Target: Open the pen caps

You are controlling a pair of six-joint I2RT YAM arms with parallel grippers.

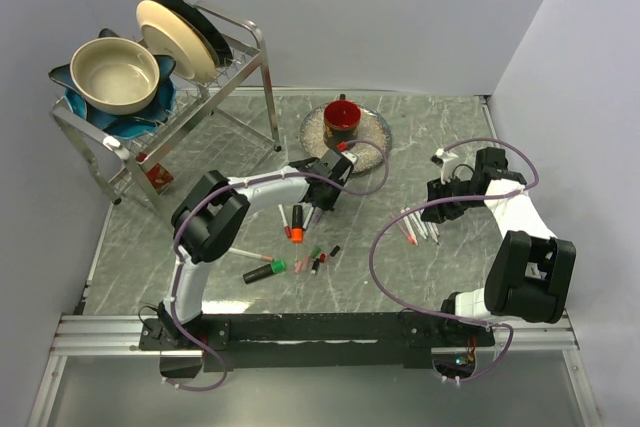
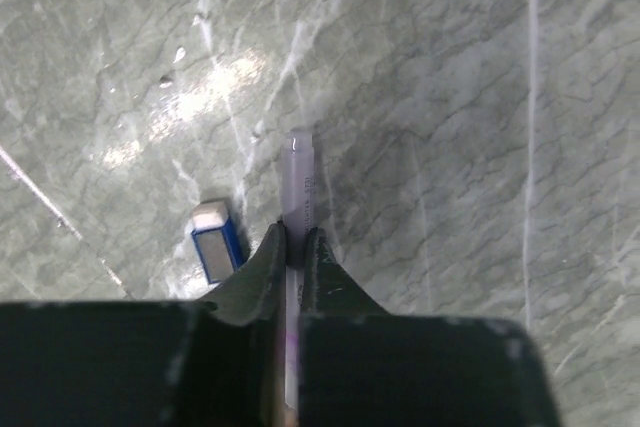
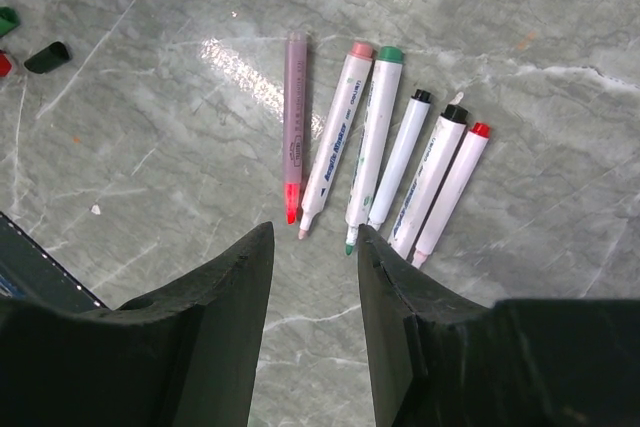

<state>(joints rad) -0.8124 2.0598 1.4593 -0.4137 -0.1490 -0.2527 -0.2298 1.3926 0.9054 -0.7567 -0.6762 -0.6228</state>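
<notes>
Left jaws clamp the pale pen [image 2: 299, 187] by fingertips only; I fear it swivelling loose. Right jaws gape halfway, empty.

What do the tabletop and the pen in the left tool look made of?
Tabletop: probably stone or marble-print laminate, glossy; pale veins and glare patches show. Pen: likely plastic, pale lilac, slightly frosted; its barrel looks half see-through, though the view is blurred.

free: table [image 1: 430, 122] far right | blocked: dish rack [image 1: 232, 69] far left — loose caps [image 1: 315, 251] centre
</notes>
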